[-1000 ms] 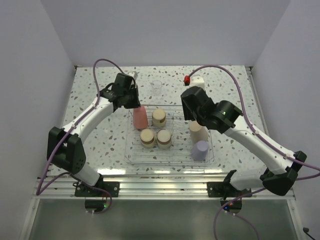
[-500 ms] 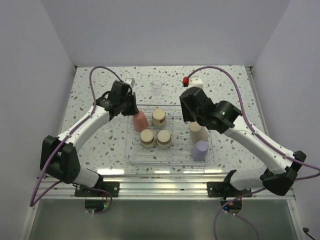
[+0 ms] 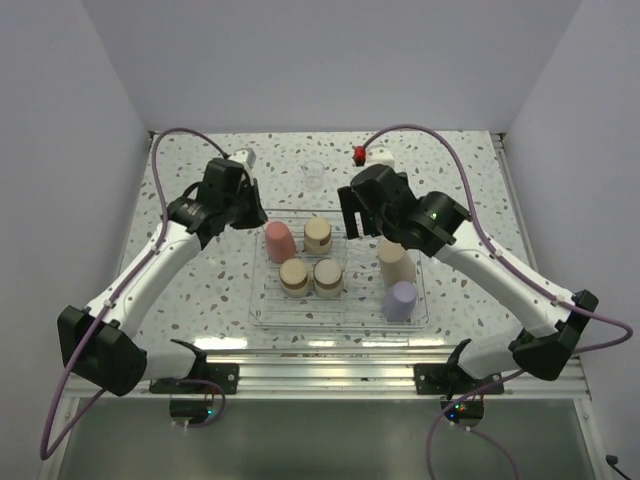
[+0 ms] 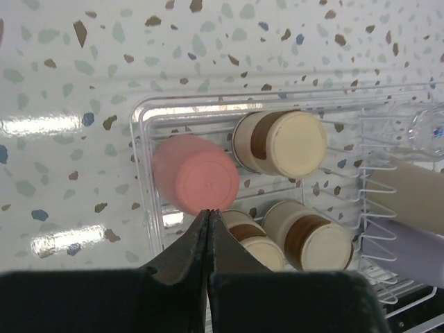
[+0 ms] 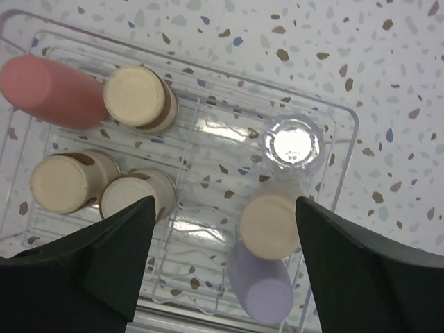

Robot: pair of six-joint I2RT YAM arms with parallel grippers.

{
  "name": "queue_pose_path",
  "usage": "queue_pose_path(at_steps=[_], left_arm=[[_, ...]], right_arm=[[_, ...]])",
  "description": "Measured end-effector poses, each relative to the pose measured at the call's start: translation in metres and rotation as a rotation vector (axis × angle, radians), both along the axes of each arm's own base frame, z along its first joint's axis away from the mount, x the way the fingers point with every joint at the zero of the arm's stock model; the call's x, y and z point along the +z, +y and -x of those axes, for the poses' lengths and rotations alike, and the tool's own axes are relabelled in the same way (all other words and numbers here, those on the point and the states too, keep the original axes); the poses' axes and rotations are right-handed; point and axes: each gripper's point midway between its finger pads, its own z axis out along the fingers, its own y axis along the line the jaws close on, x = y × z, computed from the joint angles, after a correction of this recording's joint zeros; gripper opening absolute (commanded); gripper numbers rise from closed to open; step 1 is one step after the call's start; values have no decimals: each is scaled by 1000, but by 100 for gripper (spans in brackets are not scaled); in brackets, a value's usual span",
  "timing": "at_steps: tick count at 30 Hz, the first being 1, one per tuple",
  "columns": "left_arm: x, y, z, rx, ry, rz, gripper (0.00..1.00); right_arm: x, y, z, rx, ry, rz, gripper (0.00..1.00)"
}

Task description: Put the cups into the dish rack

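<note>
Left gripper: fingers pressed together, holding nothing. The coral-pink cup sits bottom-up just past the fingertips, in a corner of the dish rack. There are three cream-and-brown cups, also in the rack: one beyond the tips and to their right in the wrist view, two close beside the tips on the right.

Right gripper: fingers spread wide, gripping nothing, hovering over the rack. A clear cup stands beyond the right fingertip. The beige cup is below, nearer the right finger, with the lavender cup just wrist-side of it.

Second clear cup is on the table outside the rack, well beyond both sets of fingers.
</note>
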Motion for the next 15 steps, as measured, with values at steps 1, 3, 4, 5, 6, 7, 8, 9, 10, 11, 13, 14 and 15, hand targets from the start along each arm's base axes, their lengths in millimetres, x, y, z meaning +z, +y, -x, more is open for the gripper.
queue_pose_path(at_steps=[1, 3, 4, 5, 6, 7, 8, 9, 10, 11, 13, 14, 15], left_arm=[[12, 1, -2, 8, -25, 4, 4], [34, 2, -6, 20, -74, 12, 5], [48, 3, -8, 28, -104, 18, 7], [60, 5, -9, 35, -132, 24, 9], [72, 6, -9, 40, -158, 32, 11], [83, 7, -9, 46, -183, 38, 12], [91, 9, -8, 51, -203, 43, 13], [97, 11, -6, 56, -217, 45, 14], [100, 14, -2, 60, -223, 44, 20], [102, 17, 3, 65, -224, 42, 24], [106, 22, 13, 70, -231, 43, 40], [108, 25, 19, 73, -238, 47, 47], [109, 28, 27, 78, -244, 56, 56]], right_arm=[[1, 6, -5, 5, 7, 2, 89], [8, 22, -20, 18, 5, -19, 91], [10, 31, -30, 20, 10, -30, 92], [13, 40, -41, 22, 13, -53, 92], [14, 48, -54, 21, 17, -78, 92], [13, 53, -66, 14, 26, -96, 89], [10, 58, -80, 6, 37, -120, 88], [6, 62, -95, -2, 54, -149, 87], [-2, 64, -109, -16, 79, -171, 87], [-10, 66, -124, -32, 104, -195, 86], [-26, 69, -155, -64, 147, -239, 86], [-36, 72, -171, -77, 166, -261, 86], [-45, 75, -189, -94, 181, -283, 85]])
